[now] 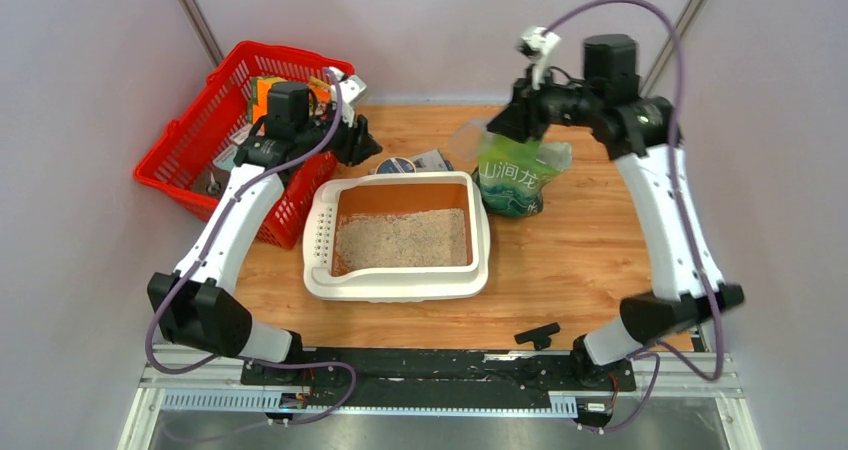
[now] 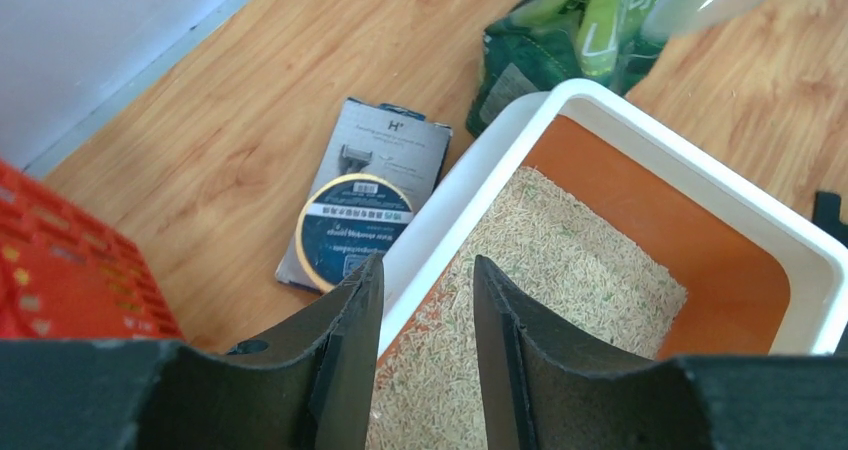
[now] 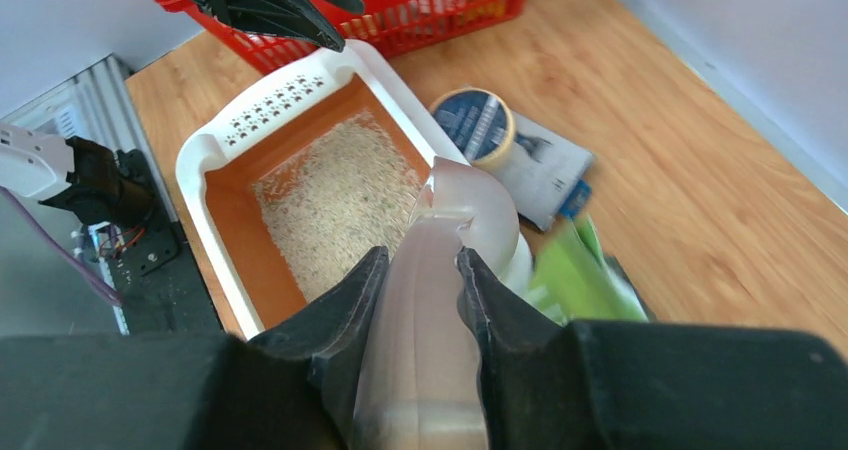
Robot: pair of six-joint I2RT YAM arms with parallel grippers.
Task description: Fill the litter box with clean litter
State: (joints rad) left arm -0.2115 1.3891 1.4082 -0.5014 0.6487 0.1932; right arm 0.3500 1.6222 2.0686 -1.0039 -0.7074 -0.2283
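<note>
Litter box [image 1: 398, 289], one, with litter [image 1: 402, 240], one green bag [image 1: 512, 185], left hand [image 2: 428, 278] spread, right hand [image 3: 421, 262] pinching one scoop [image 3: 472, 208].

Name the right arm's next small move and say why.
Probably carry the clear scoop away from the green bag to the right, to put it down on the table. No granules show in the scoop, and the litter already covers most of the litter box floor.
</note>
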